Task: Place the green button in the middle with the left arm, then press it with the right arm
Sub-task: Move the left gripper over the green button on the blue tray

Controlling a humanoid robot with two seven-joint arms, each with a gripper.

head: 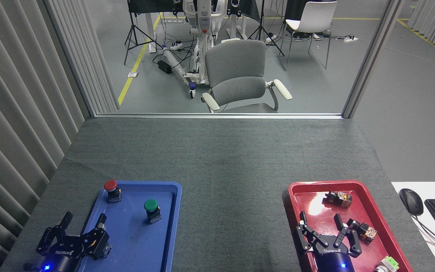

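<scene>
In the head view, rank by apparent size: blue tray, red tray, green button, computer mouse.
1-2. blue tray and red tray: look alike, both cut off by the frame edge, so unranked.
3. computer mouse.
4. green button, only slightly smaller than the mouse in view.

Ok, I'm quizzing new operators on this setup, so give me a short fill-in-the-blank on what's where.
1. The green button stands in the ____ tray.
2. The other button in that tray has a ____ cap.
3. The right gripper hovers over the ____ tray.
4. The left gripper's fingers are ____.

Missing words: blue; red; red; open
</scene>
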